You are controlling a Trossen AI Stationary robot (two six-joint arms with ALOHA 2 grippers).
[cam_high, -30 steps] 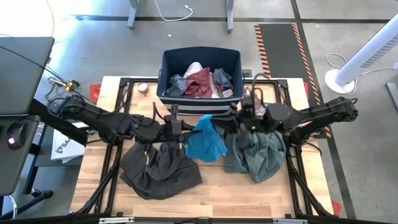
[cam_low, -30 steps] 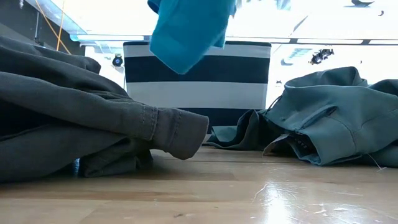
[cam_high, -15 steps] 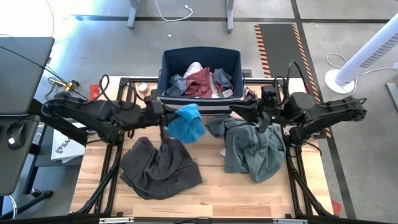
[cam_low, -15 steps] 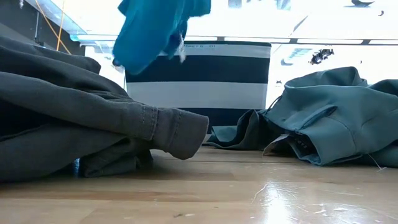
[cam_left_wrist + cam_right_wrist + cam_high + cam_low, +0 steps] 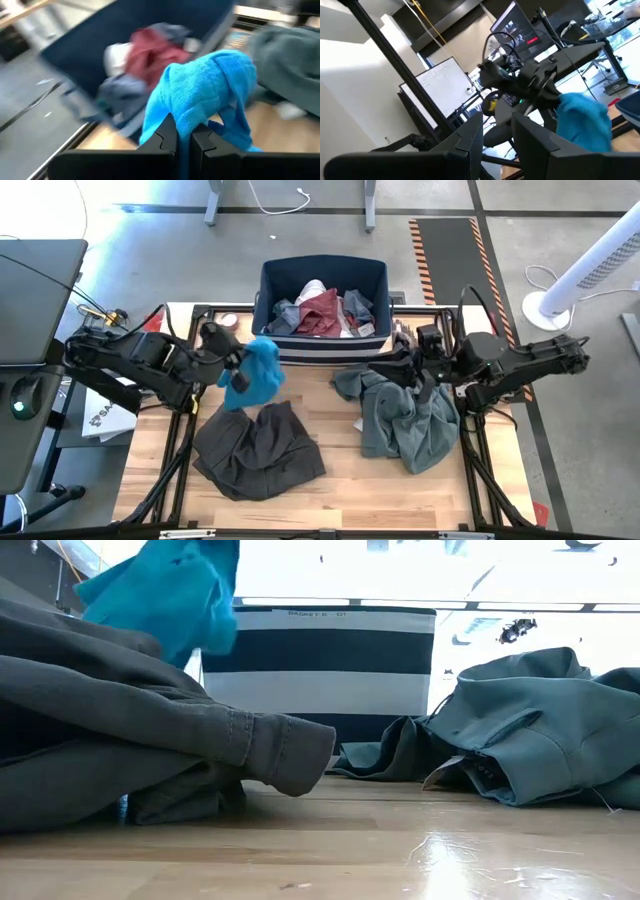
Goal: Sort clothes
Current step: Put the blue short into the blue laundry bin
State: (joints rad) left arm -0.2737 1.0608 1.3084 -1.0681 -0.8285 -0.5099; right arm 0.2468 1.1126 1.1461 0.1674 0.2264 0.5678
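A bright blue piece (image 5: 252,370) hangs above the table's far left part, with my left gripper (image 5: 184,129) shut on it. It shows high up in the low view as the blue piece (image 5: 165,590). The dark grey-brown trousers (image 5: 258,448) lie crumpled on the wood at near left. The grey-green shirt (image 5: 405,415) lies heaped at the right. My right gripper (image 5: 388,364) hovers above the shirt's far edge, open with nothing between its fingers (image 5: 470,137). My left gripper pinches a bunched fold of the blue piece (image 5: 192,116) between its two fingers. The fingers come from the table's left, slanting downward. The cloth bulges out beyond the fingertips and hangs slack below them, clear of the table and the trousers.
The navy bin with white stripes (image 5: 322,330) stands at the table's far edge, holding maroon, white and grey pieces (image 5: 322,310). Bare wood shows between the trousers and the shirt and along the near edge. A black frame (image 5: 180,450) runs around the table.
My left gripper has carried the blue piece from the table's middle toward the left edge and a little farther back, turning as it went. The cloth has swung along, clear of the table. My right gripper has drawn back toward the right edge, away from the blue piece.
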